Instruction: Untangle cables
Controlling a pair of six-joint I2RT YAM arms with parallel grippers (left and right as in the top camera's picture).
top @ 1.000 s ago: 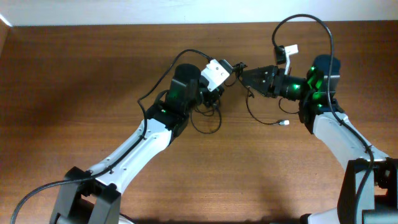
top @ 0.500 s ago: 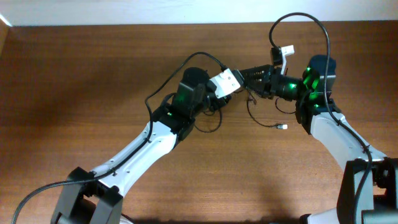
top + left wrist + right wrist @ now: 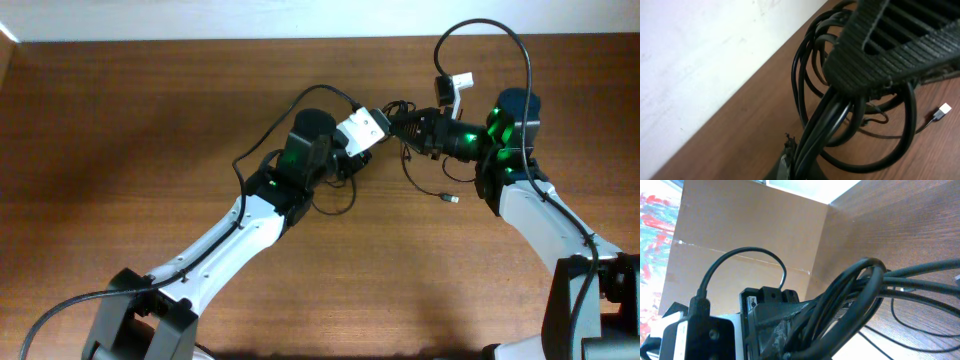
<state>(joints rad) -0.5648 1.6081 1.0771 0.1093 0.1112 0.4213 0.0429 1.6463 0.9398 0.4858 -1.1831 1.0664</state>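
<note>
The cables (image 3: 398,108) are a bunch of thin black cords, held up off the table between my two grippers near the back middle. My left gripper (image 3: 384,116) is shut on the cables (image 3: 826,120); in the left wrist view they run as a tight bundle out of its jaws (image 3: 801,159). My right gripper (image 3: 402,124) meets it tip to tip and is shut on the same bunch (image 3: 855,292). One ribbed finger (image 3: 890,45) of the right gripper shows in the left wrist view. A loose strand ends in a small white plug (image 3: 453,198) on the table. Another loop (image 3: 335,200) droops under the left wrist.
The brown wooden table (image 3: 120,150) ends at a pale wall (image 3: 695,55) along the back. A cardboard panel (image 3: 740,225) stands at the side. The right arm's own thick black cable (image 3: 490,35) arches above its wrist.
My right gripper has shut on the cable bunch. The left gripper came right to meet it early on, then held still. The strand with the white plug has drawn slightly in.
</note>
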